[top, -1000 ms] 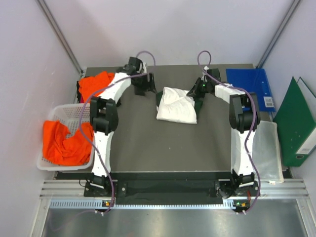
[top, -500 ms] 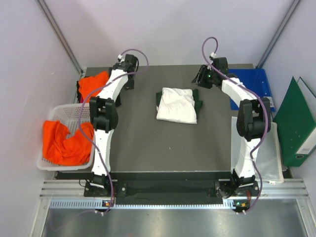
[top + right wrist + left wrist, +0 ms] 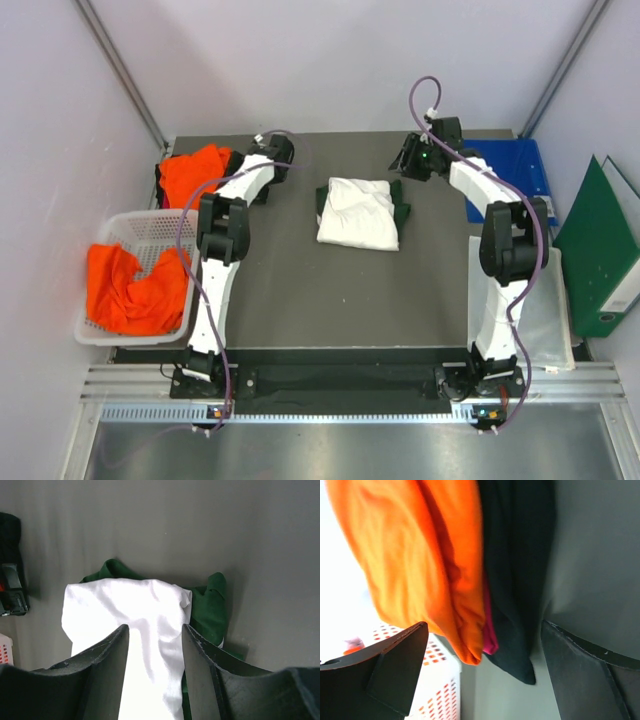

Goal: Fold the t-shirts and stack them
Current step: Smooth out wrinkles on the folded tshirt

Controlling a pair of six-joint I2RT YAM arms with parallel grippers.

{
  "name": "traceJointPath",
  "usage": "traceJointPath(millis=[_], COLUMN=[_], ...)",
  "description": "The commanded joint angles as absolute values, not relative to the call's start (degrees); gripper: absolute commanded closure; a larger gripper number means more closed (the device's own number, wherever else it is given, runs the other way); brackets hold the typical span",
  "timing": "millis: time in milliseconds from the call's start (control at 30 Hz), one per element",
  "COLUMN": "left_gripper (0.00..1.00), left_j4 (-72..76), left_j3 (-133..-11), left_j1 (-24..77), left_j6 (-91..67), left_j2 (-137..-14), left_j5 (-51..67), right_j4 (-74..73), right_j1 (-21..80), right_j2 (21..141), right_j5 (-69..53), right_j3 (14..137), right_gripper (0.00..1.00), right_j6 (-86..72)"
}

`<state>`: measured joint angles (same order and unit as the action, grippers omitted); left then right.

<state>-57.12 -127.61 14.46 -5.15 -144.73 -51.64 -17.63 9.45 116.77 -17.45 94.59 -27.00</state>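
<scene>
You had the folded white-fronted cloth t-shirt with dark green sleeves (image 3: 357, 213) lying flat toward the far middle of the dark grey tabletop (image 3: 300, 290). At the left edge, the white plastic mesh basket (image 3: 150, 228) held crumpled bright orange t-shirts (image 3: 130, 290), and another orange t-shirt (image 3: 190, 170) sat piled on dark cloth (image 3: 515, 555) at the far-left corner. Your left gripper (image 3: 480, 675) stood beside that corner pile, jaws spread wide and empty, while your right gripper (image 3: 152, 665) hung over the white shirt's far edge, jaws parted, gripping nothing.
</scene>
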Motion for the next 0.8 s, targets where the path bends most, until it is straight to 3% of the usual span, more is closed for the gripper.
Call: traceJointPath(millis=[0,233,267,300,333,367,433,467,600,667,767], left_gripper=[0.01,0.01,0.17,0.41,0.77,1.0,1.0,1.0,1.0,1.0,1.0], left_j4=[-57.83,-59.41,-59.68,-59.68,-60.11,-60.38,-60.82,-60.99,-62.31,-62.31,-61.96], left_j3=[-126.65,-127.35,-127.44,-127.44,-128.22,-128.32,-128.5,-128.41,-129.11,-129.37,-129.73], left_j1=[13.8,12.31,12.22,12.22,12.22,12.22,12.3,12.48,13.71,14.93,16.95], left_j6=[-4.74,-5.36,-5.45,-5.45,-5.71,-5.89,-6.41,-6.68,-8.43,-8.61,-8.53], left_j2=[-147.12,-149.76,-150.29,-150.47,-150.82,-151.17,-150.91,-150.47,-150.47,-150.47,-149.86], left_j5=[-58.26,-59.24,-59.24,-59.24,-59.06,-58.37,-54.87,-54.15,-50.89,-48.54,-45.89], right_j4=[-17.4,-17.05,-17.05,-17.05,-16.96,-17.05,-17.14,-17.14,-17.4,-17.4,-17.32], right_j1=[8.26,6.33,6.24,5.98,5.8,5.8,5.71,5.71,5.71,5.71,5.63], right_j2=[114.61,113.99,114.08,113.82,113.91,113.73,113.64,113.56,113.64,113.64,113.47], right_j5=[-18.63,-20.13,-20.3,-20.39,-20.48,-20.57,-20.57,-20.48,-20.57,-20.57,-20.39], right_j3=[95.19,93.78,93.78,93.78,93.78,93.95,93.96,93.87,93.52,93.08,92.55], right_gripper=[0.53,0.53,0.53,0.53,0.52,0.48,0.42,0.27,0.14,0.01,0.0], right_j6=[-26.01,-26.19,-26.28,-26.28,-26.37,-26.37,-26.45,-26.46,-26.37,-26.37,-26.46])
